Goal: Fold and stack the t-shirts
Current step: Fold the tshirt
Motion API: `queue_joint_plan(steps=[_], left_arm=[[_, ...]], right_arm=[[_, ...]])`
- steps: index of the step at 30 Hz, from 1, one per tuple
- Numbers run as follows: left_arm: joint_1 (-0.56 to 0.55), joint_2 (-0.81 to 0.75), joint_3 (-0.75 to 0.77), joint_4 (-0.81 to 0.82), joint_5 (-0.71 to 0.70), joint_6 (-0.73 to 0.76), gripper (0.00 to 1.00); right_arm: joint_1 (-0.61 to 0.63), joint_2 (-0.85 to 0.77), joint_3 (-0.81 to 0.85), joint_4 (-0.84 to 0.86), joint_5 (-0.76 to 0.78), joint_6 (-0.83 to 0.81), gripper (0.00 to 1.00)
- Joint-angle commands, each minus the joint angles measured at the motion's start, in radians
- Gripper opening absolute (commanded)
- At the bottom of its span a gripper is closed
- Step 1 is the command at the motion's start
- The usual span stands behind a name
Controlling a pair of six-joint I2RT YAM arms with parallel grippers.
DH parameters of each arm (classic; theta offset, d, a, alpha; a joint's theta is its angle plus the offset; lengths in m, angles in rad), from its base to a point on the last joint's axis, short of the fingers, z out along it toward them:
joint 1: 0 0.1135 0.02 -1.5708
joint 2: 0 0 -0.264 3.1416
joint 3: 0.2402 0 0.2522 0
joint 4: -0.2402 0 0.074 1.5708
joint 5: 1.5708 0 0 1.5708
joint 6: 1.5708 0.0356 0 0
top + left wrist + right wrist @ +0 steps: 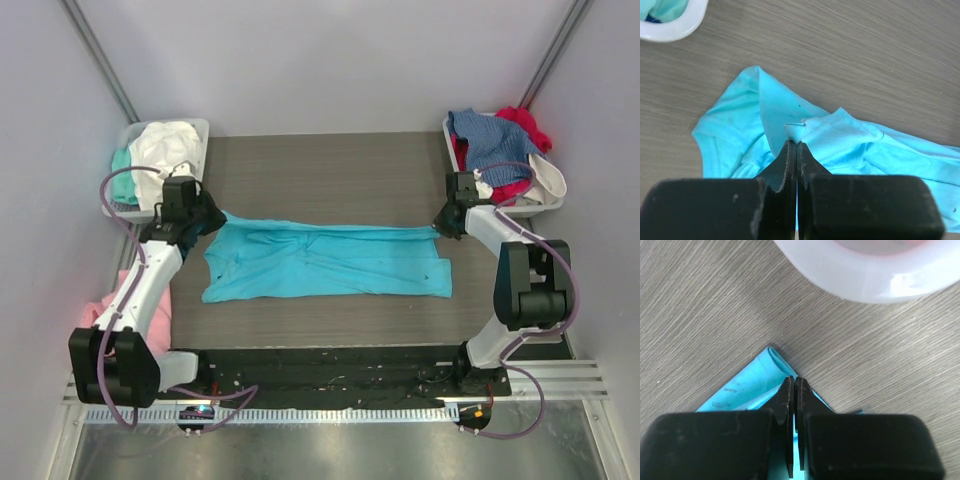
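Note:
A bright turquoise t-shirt lies stretched wide across the middle of the table. My left gripper is at its far left corner. In the left wrist view the gripper is shut on a pinch of the turquoise cloth, which rises in a ridge to the tips. My right gripper is at the far right corner. In the right wrist view this gripper is shut on the folded turquoise edge, low over the wood.
A pale grey tray at the back left holds a white tee and a mint one. Another tray at the back right holds denim-blue and red tees. A pink tee lies beside the left arm.

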Motion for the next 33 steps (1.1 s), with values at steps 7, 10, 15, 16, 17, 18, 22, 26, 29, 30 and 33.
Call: queue_joint_plan(steps=[7,10,15,16,17,18,22,26,29,30,33], left_arm=[[0.006,-0.205,-0.129,-0.033,-0.069,0.018,0.00],[0.006,-0.229,-0.164,-0.045,-0.072,0.015,0.00],[0.006,-0.276,-0.230,-0.049,-0.084,-0.001,0.00],[0.006,-0.282,-0.238,-0.049,-0.086,-0.005,0.00],[0.008,-0.293,-0.246,-0.050,-0.086,-0.016,0.00],[0.006,-0.298,-0.256,-0.050,-0.086,-0.022,0.00],[0.006,-0.314,-0.281,-0.067,-0.098,-0.050,0.00],[0.008,-0.339,-0.315,-0.079,-0.109,-0.073,0.00],[0.008,-0.367,-0.333,-0.090,-0.117,-0.091,0.00],[0.006,-0.373,-0.344,-0.093,-0.118,-0.096,0.00],[0.008,-0.397,-0.359,-0.107,-0.127,-0.111,0.00]], right_arm=[[-0.007,-0.082,-0.056,0.025,-0.016,0.013,0.01],[-0.007,-0.088,-0.080,0.028,-0.032,0.010,0.01],[-0.009,-0.103,-0.126,0.036,-0.039,0.007,0.01],[-0.007,-0.103,-0.132,0.039,-0.041,0.005,0.01],[-0.007,-0.103,-0.140,0.038,-0.042,0.004,0.02],[-0.007,-0.103,-0.143,0.038,-0.050,0.002,0.04],[-0.007,-0.108,-0.161,0.041,-0.064,0.001,0.21],[-0.009,-0.125,-0.175,0.039,-0.059,0.009,0.52],[-0.009,-0.146,-0.178,0.039,-0.049,0.015,0.62],[-0.007,-0.152,-0.178,0.036,-0.047,0.016,0.62],[-0.007,-0.172,-0.178,0.038,-0.042,0.021,0.63]])
